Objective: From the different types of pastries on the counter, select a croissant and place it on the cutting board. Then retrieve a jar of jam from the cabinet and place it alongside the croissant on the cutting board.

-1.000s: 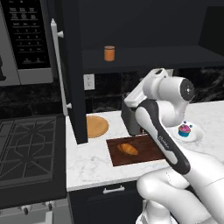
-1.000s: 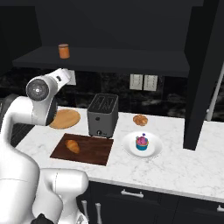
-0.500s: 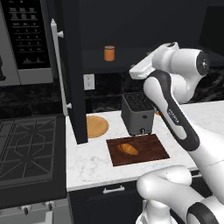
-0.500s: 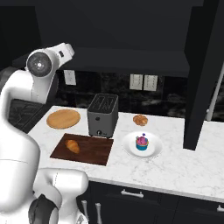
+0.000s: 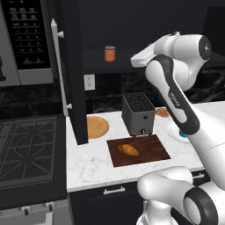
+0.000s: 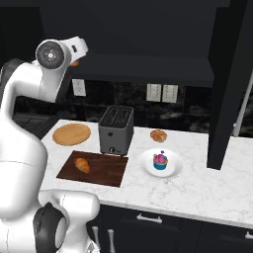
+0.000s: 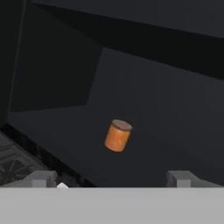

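The golden-brown croissant (image 5: 128, 150) (image 6: 82, 165) lies on the dark reddish cutting board (image 5: 149, 154) (image 6: 106, 173) on the white marble counter (image 5: 92, 165). The orange jar of jam (image 5: 110, 53) (image 7: 117, 135) stands upright on the shelf of the open black cabinet (image 5: 127, 67). My gripper (image 7: 111, 178) is raised to shelf level, to the right of the jar and pointed at it from a distance. It is open, with nothing between its fingertips (image 7: 43, 177). In the right base view my hand covers most of the jar.
A dark toaster (image 5: 138, 113) (image 6: 116, 129) stands behind the board, with a round wooden plate (image 5: 96, 126) to its left. A pink cupcake (image 6: 160, 161) sits on a white plate (image 6: 173, 170), near another pastry (image 6: 158, 135). The open cabinet door (image 5: 72, 66) stands left of the jar. A stove (image 5: 26, 149) lies at far left.
The arm has swung up from over the cutting board to shelf height, and the hand now faces the jar. The gripper stayed open. The croissant has not moved.
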